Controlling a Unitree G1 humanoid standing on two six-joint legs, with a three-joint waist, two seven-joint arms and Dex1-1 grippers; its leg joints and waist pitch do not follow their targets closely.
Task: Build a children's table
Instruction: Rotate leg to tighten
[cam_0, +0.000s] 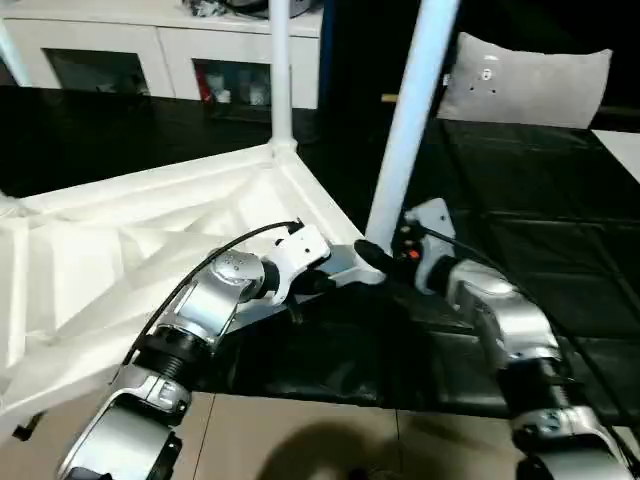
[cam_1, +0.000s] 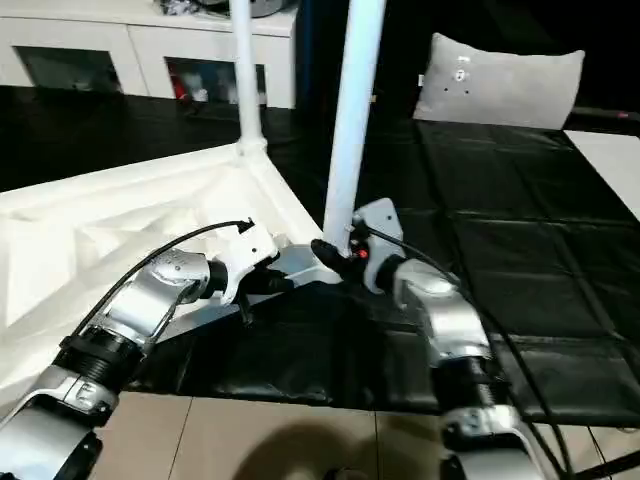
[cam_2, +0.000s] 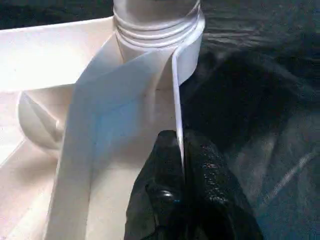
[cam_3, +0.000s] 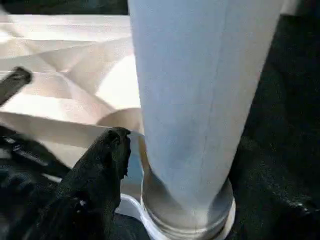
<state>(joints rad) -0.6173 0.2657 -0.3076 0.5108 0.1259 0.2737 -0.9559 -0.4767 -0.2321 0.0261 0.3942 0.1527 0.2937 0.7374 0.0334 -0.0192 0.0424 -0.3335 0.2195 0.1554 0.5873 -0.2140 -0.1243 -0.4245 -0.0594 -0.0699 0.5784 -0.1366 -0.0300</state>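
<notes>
The upright leg (cam_1: 352, 120) in the near corner socket (cam_3: 187, 220) stands just beyond the part-opened, empty right end effector (cam_1: 335, 255); the left end effector (cam_2: 182, 165) is clamped on the tabletop (cam_0: 90, 270) rim beside that socket.

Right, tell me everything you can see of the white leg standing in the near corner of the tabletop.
The near leg is a long, smooth white tube, plastic by its look, rising tilted out of the picture's top. Its foot sits in the round corner socket of the upturned tabletop, whose ribbed underside faces up. The right gripper is at its base with one black finger beside the tube. The left gripper is shut on the tabletop's thin rim close by. A second leg stands in the far corner.
</notes>
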